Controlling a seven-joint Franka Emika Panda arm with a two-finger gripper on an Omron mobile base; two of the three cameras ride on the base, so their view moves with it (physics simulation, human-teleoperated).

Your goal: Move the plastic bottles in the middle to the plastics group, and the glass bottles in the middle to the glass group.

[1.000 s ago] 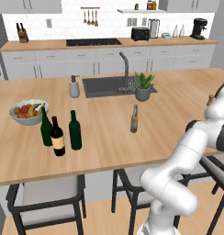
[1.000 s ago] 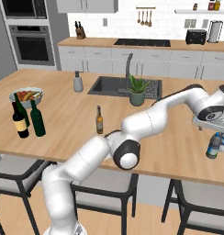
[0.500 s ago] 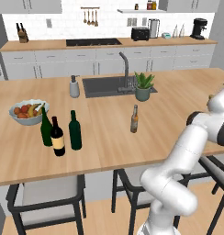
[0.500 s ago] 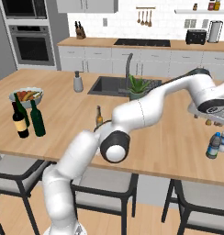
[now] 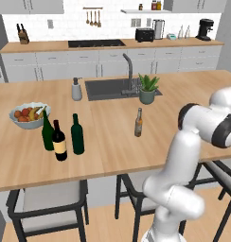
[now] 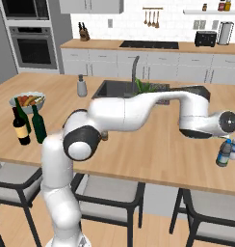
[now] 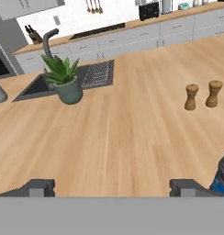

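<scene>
Slim brown bottle (image 5: 138,122) stands upright on smooth pale wood island (image 5: 112,137).

Bottles partly sorted on my surface (image 5: 117,142)

To my far left three wine bottles stand upright: green (image 5: 47,133), near-black with red foil (image 5: 59,142), dark green without label (image 5: 77,134). The slim brown bottle (image 5: 138,123) stands mid-surface; the small blue-labelled plastic bottle (image 6: 224,154) stands right.
</scene>
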